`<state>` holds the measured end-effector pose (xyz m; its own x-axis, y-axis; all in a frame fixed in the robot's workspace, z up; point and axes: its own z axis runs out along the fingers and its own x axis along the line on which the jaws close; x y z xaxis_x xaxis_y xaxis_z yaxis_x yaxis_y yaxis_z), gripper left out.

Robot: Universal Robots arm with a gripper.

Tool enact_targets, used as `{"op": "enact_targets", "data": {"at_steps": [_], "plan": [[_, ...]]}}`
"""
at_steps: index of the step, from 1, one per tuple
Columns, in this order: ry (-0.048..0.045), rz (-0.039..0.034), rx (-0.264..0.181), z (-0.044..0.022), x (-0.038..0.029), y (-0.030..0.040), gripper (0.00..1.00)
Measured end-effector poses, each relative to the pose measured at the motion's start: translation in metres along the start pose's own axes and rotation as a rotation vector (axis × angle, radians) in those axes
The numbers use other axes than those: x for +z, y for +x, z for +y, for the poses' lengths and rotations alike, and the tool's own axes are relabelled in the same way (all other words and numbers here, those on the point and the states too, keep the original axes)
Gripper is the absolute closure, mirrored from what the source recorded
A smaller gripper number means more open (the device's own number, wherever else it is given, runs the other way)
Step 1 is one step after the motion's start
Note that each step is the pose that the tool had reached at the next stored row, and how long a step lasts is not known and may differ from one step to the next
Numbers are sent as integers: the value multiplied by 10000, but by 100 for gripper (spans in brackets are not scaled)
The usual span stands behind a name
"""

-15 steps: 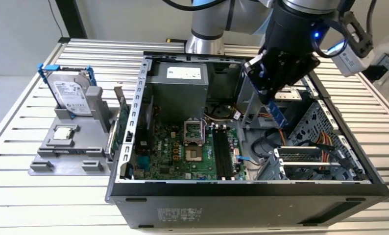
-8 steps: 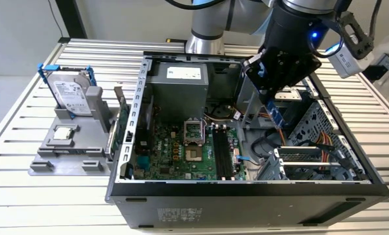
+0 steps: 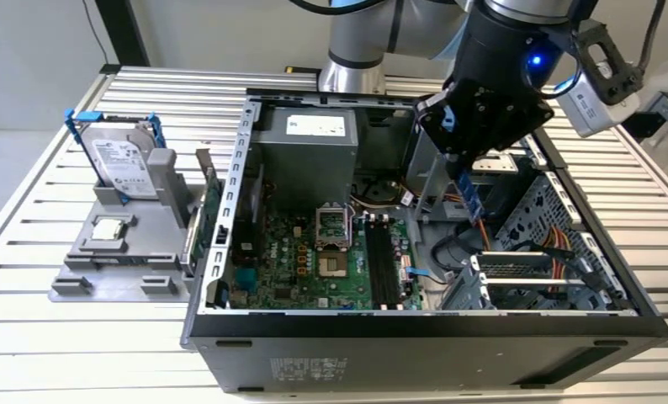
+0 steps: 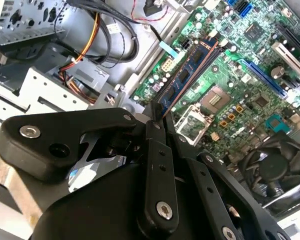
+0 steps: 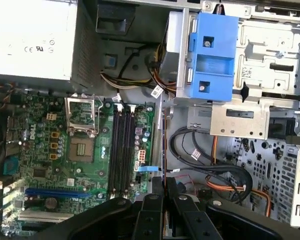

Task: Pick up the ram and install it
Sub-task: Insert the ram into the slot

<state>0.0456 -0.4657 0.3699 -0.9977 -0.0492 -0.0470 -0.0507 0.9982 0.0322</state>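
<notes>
Lying on its side with the cover off, the computer case (image 3: 424,332) puts steel walls and a drive cage (image 5: 270,125) close around the memory slots (image 5: 124,145), so a careless sideways sweep toward them risks a knock. The motherboard (image 3: 311,269) carries those slots just beside the open processor socket (image 5: 81,147), which sits on the far side of the slots from the drive cage. An overshoot past the slots could land on it.

The gripper (image 5: 164,192) hangs above the case, off to the drive-cage side of the slots and not over them. Its fingers are pressed together on the ram (image 4: 190,75), which reaches out below the fingertips. With so little of the stick held, I judge it could swivel or slip if its lower edge catches anything.

The slots look empty in the first wrist view, where the stick's thin edge shows beside them. A slight tilt on the way down would jam it against a slot's lip rather than seat it. Orange and black cables (image 5: 215,172) loop just beyond the stick, away from the slots, and could snag a lower corner.
</notes>
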Motion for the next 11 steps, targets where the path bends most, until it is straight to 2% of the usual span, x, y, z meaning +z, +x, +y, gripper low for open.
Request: {"op": "enact_targets", "data": {"at_steps": [11], "plan": [[46, -31, 965, 0, 0, 1, 100]]}}
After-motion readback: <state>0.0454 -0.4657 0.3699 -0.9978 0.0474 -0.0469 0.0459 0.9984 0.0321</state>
